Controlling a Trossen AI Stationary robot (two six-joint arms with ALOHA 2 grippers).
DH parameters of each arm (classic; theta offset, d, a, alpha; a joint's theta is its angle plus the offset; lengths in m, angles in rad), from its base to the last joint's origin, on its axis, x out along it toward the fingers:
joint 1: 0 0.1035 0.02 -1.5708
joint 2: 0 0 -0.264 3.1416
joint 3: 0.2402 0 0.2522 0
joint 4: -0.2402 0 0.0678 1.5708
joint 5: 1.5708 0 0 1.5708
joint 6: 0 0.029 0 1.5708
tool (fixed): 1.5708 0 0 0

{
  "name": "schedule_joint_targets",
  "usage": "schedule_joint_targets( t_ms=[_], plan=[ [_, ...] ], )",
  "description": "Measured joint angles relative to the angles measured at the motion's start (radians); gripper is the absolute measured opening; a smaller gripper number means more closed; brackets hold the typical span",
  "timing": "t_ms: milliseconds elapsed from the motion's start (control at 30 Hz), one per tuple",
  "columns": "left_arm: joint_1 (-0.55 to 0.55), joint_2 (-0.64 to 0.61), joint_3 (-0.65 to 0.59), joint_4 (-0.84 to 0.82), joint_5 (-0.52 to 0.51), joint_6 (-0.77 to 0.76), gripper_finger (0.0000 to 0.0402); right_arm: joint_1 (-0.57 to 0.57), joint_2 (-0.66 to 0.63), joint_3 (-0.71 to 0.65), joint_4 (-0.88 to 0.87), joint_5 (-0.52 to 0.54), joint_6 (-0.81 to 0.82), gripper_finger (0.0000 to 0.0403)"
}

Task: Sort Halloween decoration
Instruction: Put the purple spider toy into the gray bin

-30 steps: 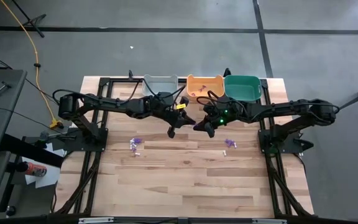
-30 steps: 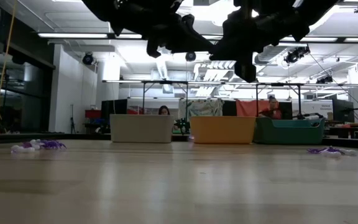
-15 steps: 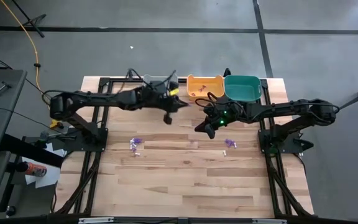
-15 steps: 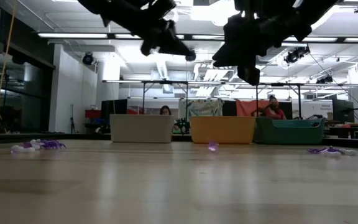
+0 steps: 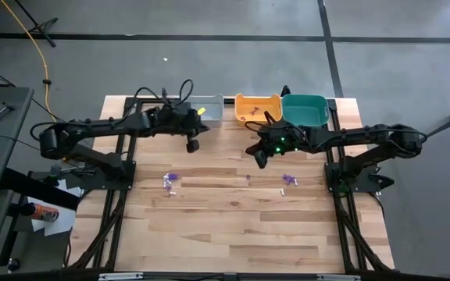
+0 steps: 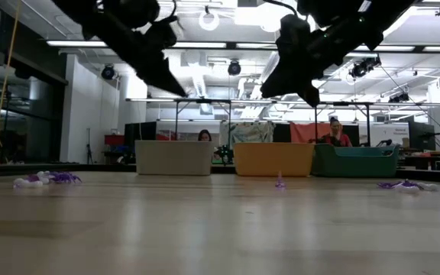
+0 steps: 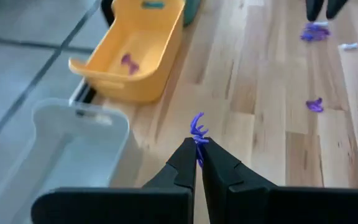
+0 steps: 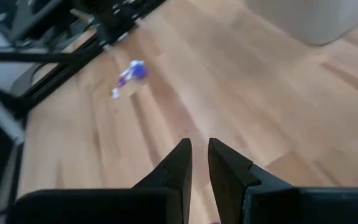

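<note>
Bench (image 5: 233,226) with three bins along its far edge. Left gripper (image 7: 197,154), fingers pinched on a purple trinket (image 7: 197,127), hangs just before the grey bin (image 5: 202,108): carry it fully over the rim before opening. Right gripper (image 5: 258,160), near the orange bin (image 5: 258,107), fingers narrowly parted, empty. Loose purple trinket (image 5: 248,179) and clusters (image 5: 169,181) lie on the bench, well before the grey bin.

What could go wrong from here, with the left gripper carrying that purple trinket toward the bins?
1. The left gripper pinches the purple trinket only by its end, so it might slip out before reaching the grey bin.
2. A loose purple piece lies alone mid-table; it could be overlooked.
3. The right gripper hangs near the orange bin, so the arms might crowd each other there.
</note>
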State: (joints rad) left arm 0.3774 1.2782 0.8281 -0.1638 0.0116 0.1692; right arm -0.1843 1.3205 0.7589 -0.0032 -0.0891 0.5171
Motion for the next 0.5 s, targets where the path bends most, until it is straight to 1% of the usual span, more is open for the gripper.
schedule_joint_targets(
  t_ms=[67,133,200,233,333,500],
  plan=[
    [0.0,-0.01,-0.027,0.007,-0.024,-0.044,0.0,-0.009,0.0,0.0,0.0,0.023,0.001,0.0048],
    [0.007,-0.012,-0.031,0.005,-0.098,-0.073,0.0,-0.019,0.0,0.0,0.0,0.032,0.0,0.0048],
    [0.043,-0.004,-0.01,-0.008,-0.173,-0.085,0.0,-0.032,0.0,0.0,0.001,0.034,-0.001,0.0048],
    [0.076,0.007,0.016,-0.017,-0.181,-0.087,0.0,-0.04,0.0,0.0,0.0,0.034,-0.001,0.0048],
    [0.2,0.062,0.144,-0.109,-0.14,-0.09,0.0,-0.065,0.0,0.0,0.009,0.034,0.001,0.0048],
    [0.368,0.265,0.401,-0.339,-0.052,-0.047,0.0,-0.097,0.0,0.0,0.028,0.036,0.025,0.0048]
  ],
)
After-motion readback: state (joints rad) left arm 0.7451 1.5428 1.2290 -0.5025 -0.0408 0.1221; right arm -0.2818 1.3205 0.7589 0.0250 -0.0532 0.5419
